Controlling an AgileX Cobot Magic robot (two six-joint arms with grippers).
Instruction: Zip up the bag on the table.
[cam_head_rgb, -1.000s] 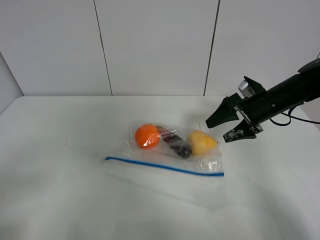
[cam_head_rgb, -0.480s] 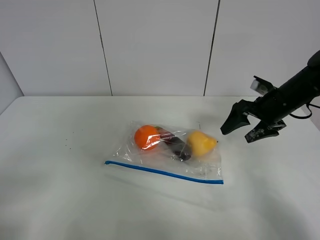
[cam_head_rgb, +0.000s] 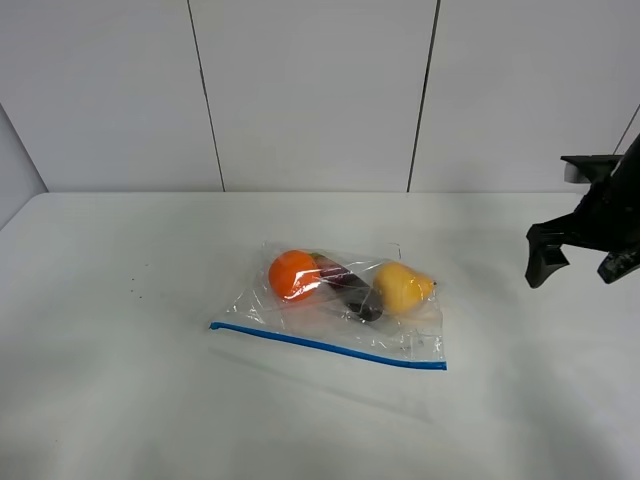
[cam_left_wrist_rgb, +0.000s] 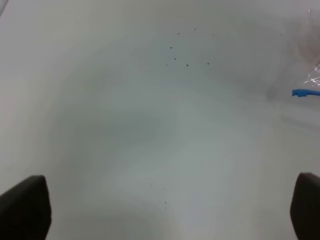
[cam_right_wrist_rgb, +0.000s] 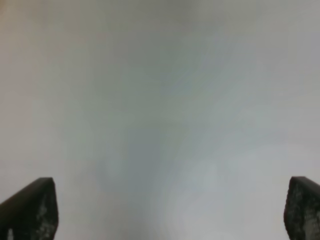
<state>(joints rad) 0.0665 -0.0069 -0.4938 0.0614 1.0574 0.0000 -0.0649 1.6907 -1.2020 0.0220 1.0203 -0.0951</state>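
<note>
The clear, crinkly plastic zip bag (cam_head_rgb: 340, 305) lies flat near the middle of the wide white matte table (cam_head_rgb: 120, 400), its thin blue zipper strip (cam_head_rgb: 325, 345) along the near edge, running from left to slightly nearer on the right. An orange round toy fruit (cam_head_rgb: 293, 273), a dark purple piece (cam_head_rgb: 352, 290) and a yellow pear-shaped toy (cam_head_rgb: 402, 287) sit inside, on the far side of the strip.

My right gripper (cam_head_rgb: 585, 258) hangs at the far right, well apart from the bag, its jaws spread wide and holding nothing; its wrist view shows only bare table. My left gripper (cam_left_wrist_rgb: 160, 210) is also spread wide over empty table, with just the left tip of the blue strip (cam_left_wrist_rgb: 305, 92) showing at the edge of its view.

I cannot tell from here whether the seal is fully pressed. To close it well, I judge I should pin one end of the strip with one gripper, then pinch lightly with the other and slide along the line, keeping clear of the bulging fruit.
</note>
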